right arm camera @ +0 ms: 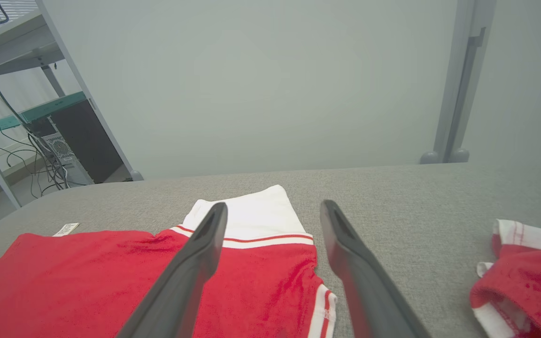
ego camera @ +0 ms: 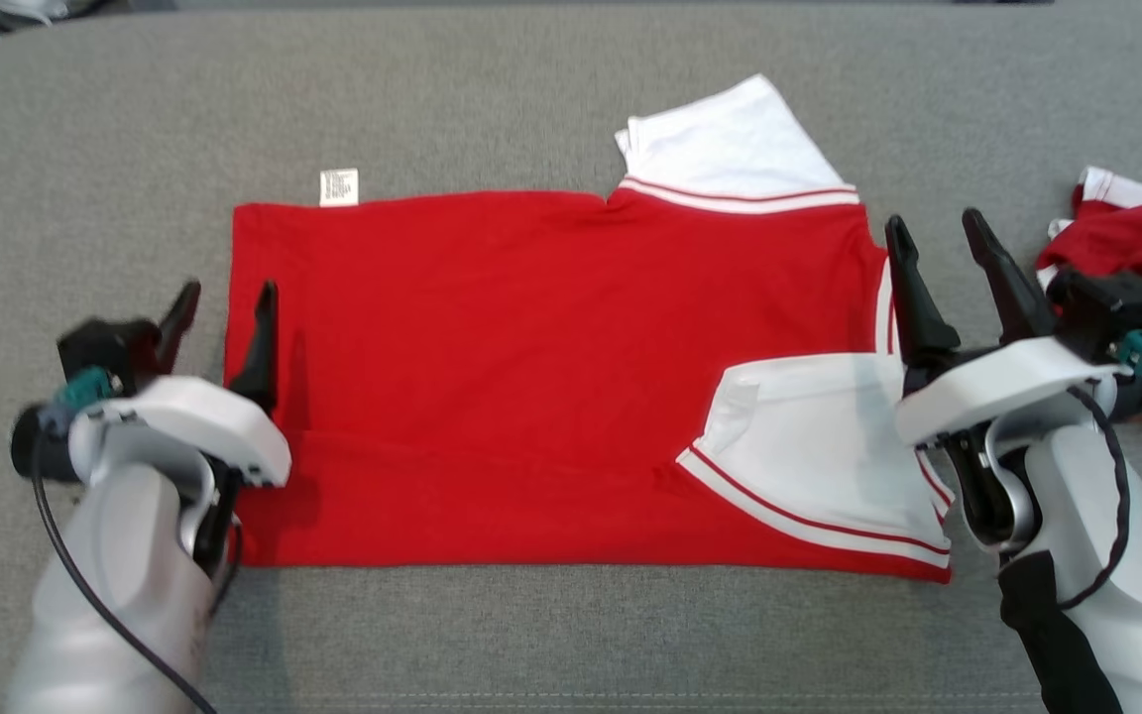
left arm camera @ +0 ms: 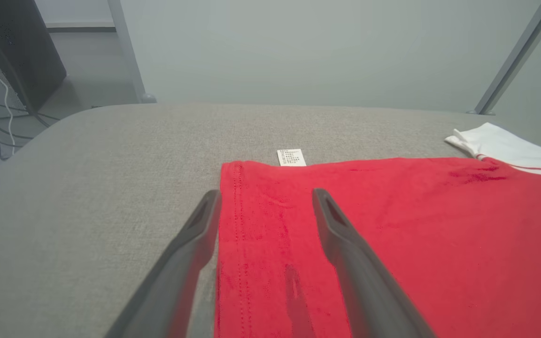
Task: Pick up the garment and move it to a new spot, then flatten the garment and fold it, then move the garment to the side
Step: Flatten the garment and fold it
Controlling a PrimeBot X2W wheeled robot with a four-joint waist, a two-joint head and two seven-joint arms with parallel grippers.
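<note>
1. The red short-sleeved cloth garment with white striped sleeves (ego camera: 531,347) lies folded flat in the middle of the grey woven fabric surface (ego camera: 531,635).
2. My left gripper (ego camera: 231,290) stands spread wide astride its left edge, holding nothing.
3. My right gripper (ego camera: 933,220) is spread too, empty, at the garment's right edge.
4. A second, crumpled red-and-white garment (ego camera: 1141,238) lies just beyond that gripper.

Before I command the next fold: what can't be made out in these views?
Care label: print too small, head and left wrist views.
Second garment: cut by head view's right edge, partly behind right hand.
Red garment: left hem partly behind left hand, head view.
White sleeve: right end under right hand, head view.
</note>
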